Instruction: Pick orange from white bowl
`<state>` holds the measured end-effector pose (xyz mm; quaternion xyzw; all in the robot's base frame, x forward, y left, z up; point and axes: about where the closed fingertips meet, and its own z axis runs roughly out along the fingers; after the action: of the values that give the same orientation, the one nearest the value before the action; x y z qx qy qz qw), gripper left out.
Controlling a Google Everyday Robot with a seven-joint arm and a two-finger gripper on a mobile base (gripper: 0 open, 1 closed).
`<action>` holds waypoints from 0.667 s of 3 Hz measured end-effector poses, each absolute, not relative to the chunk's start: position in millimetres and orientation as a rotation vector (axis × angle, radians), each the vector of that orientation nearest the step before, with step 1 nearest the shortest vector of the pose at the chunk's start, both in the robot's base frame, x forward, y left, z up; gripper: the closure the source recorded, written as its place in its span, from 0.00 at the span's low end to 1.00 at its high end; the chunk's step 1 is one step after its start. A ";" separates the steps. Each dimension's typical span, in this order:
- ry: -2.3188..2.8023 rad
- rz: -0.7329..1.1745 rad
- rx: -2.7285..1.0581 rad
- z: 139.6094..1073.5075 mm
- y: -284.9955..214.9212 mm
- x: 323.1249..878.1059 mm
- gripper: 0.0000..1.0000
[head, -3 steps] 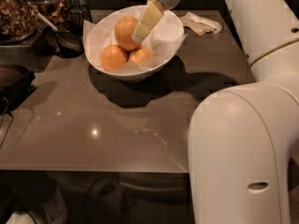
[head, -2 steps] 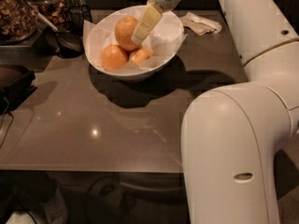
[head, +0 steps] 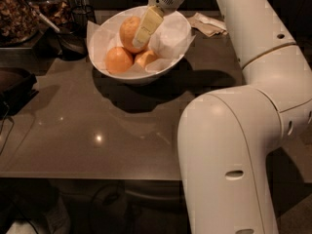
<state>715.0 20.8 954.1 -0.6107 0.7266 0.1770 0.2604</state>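
Note:
The white bowl point(head: 170, 33), lined with white paper, stands at the back of the dark table. The orange point(head: 126, 30), the largest and dull tan, lies at the bowl's back. A smaller brighter orange point(head: 119, 60) and a small oblong orange piece point(head: 145, 58) lie in front of it. My gripper point(head: 140, 39) reaches down over the bowl from the upper right and hovers above the right side of the large orange, covering part of it.
My white arm point(head: 234, 140) fills the right half of the view. A crumpled paper napkin point(head: 209, 24) lies right of the bowl. Dark pans and a container of brown food point(head: 19, 18) stand at the left, with a black object point(head: 14, 84) at the table's left edge.
My gripper has shifted left above the bowl, from over the paper to over the large orange's right side. My arm's elbow has swung leftward. The fruits have not moved.

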 end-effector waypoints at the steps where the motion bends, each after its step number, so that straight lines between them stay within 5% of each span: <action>1: 1.941 0.497 -1.690 953.7 32.7 712.0 0.00; 2: 1.927 0.514 -1.712 952.5 41.6 709.8 0.00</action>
<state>709.8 41.6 952.5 -0.6301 0.7091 0.1891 0.2538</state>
